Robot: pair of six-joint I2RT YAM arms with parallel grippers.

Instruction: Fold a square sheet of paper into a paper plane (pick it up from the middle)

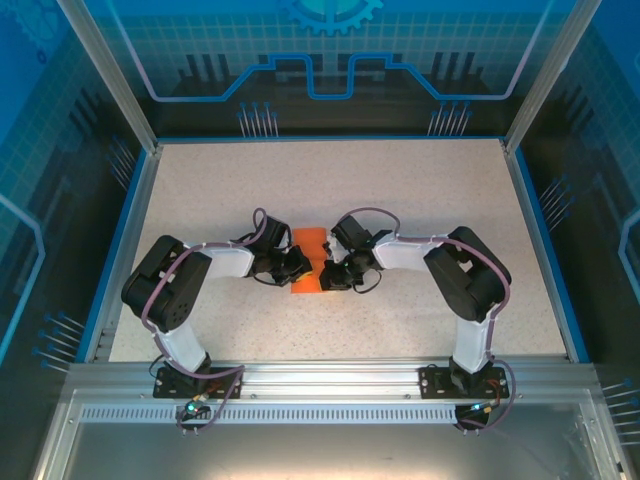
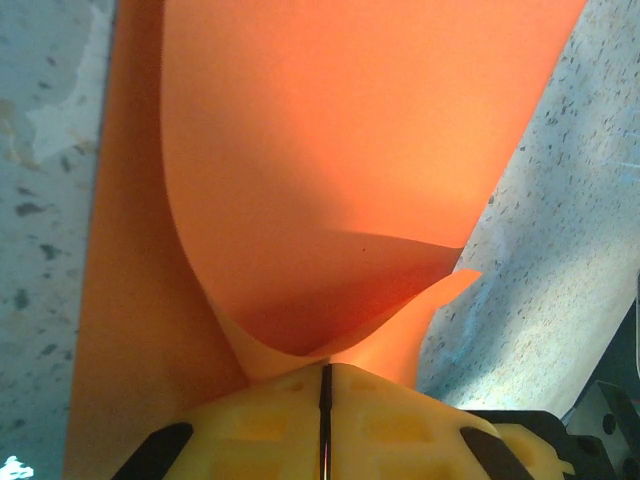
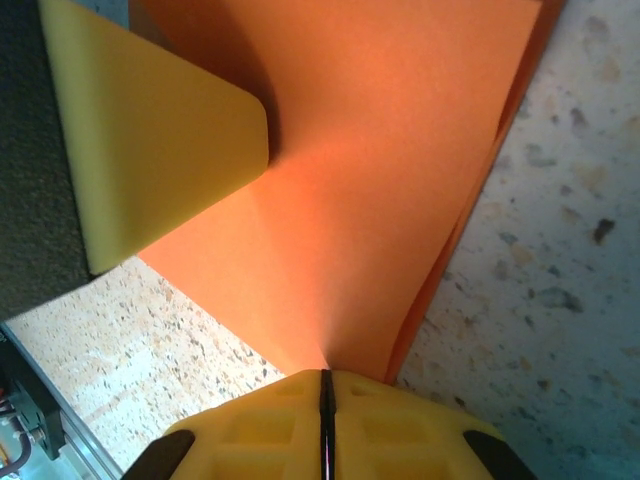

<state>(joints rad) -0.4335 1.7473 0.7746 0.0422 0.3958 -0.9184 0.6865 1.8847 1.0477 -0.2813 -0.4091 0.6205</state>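
Orange sheet of paper (image 1: 308, 262) sits at the middle of the bench (image 1: 420, 200), caught between the two arms, which meet over it from either side. The left end effector (image 2: 325, 375) is pressed together on the paper, pinching an edge that curls upward into a loose trough, while a lower layer lies flat on the bench beside it. The right end effector (image 3: 325, 378) is likewise pressed together on the sheet, pinching a point from which the paper fans out. A second layer shows beneath along the right edge (so the sheet seems doubled at least once). In the right wrist view a yellow finger (image 3: 160, 150), presumably the other arm's, rests against the same surface.

The step in hand looks like a fold midway: a flap is raised but not creased, and no dart shape is apparent. The next move probably calls for both arms to carry the raised flap across together, edges aligned, then lay it down and press along the bend. An uneven pull could skew or tear the thin paper.
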